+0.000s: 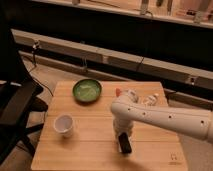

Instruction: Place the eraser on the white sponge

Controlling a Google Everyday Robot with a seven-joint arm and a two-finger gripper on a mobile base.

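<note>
- Reading the tool (123, 143) low over the desk (85, 152), right of centre and close to the front edge, pointing straight down.
- The dark block at its tip is what I take for the eraser (124, 148). It sits directly under the tool, over the white sponge, either touching it or just off it; I can't tell which.
- The block's long axis runs roughly far-to-near, leaning slightly toward the near-right corner.
- Tool state: I cannot tell whether it is apart, together or clamped on the block. The two merge into one dark shape.
- I can't pick out the white sponge anywhere on the bare wood. My judgement is that it lies hidden under the eraser.
- Two pale lumps (149, 99) lie far-right on the desk behind the arm, well apart from the tool. I can't identify them.
- Key relation: the eraser shows no sideways offset from the tool, so it is straight below. The eraser-to-sponge offset decides the release, and I can't see it exactly.
- Pose: the single arm (165, 119) enters from the right edge. The forearm runs nearly level above the desk, then bends sharply down at the wrist.
- The green bowl (87, 90) lies far-left of the tool and the white cup (64, 125) lies left. Both are well apart from it and out of the way.
</note>
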